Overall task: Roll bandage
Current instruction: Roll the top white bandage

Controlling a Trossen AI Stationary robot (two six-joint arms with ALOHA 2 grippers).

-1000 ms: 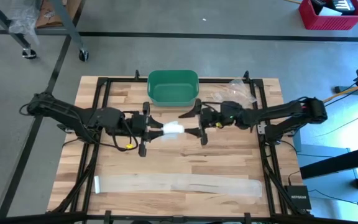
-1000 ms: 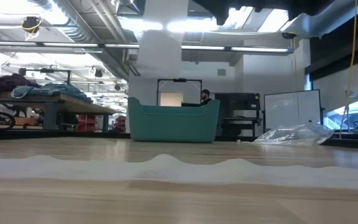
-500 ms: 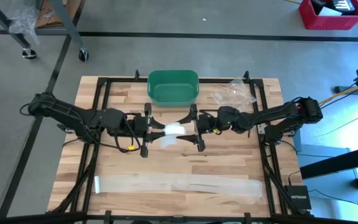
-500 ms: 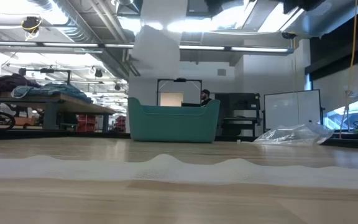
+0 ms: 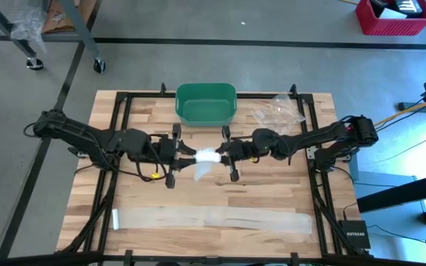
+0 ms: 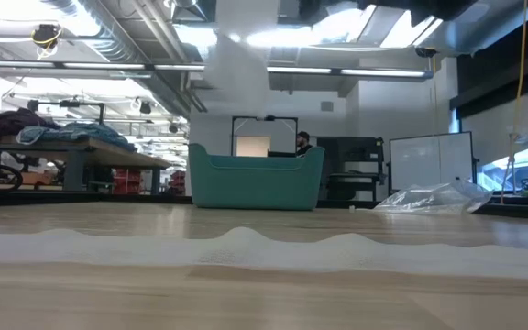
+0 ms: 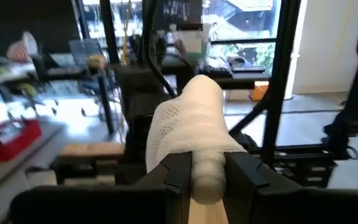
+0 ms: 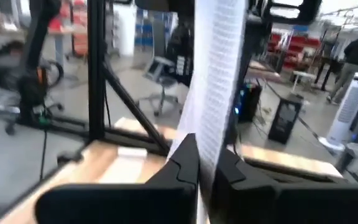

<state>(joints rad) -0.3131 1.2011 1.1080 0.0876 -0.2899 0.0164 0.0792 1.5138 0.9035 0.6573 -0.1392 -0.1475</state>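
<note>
A white mesh bandage roll hangs in the air above the middle of the table, between my two grippers. My left gripper comes at it level from the table's left and is shut on it; in the left wrist view the roll juts out past the fingers. From the right, my right gripper is shut on a flat band of the bandage. A loose tail droops beside the roll. A second long white strip lies flat near the table's front edge. My left gripper pinches the roll's near, rounded end between its two fingers, coming level from the table's left. The roll points away along the fingers, lifted clear of the table. My right gripper pinches a flat band of the mesh bandage between its two shut fingers, level from the table's right. The band runs on straight past the fingertips. It is clear of the table.
A green bin stands at the table's far edge behind the grippers, and a crumpled clear plastic bag lies to its right. In the low view the flat strip lies wavy across the boards.
My right gripper has moved toward the table's left, up to the roll, and has shut on the bandage; a second ago its fingers stood wide apart. The roll and my left gripper have stayed where they were.
</note>
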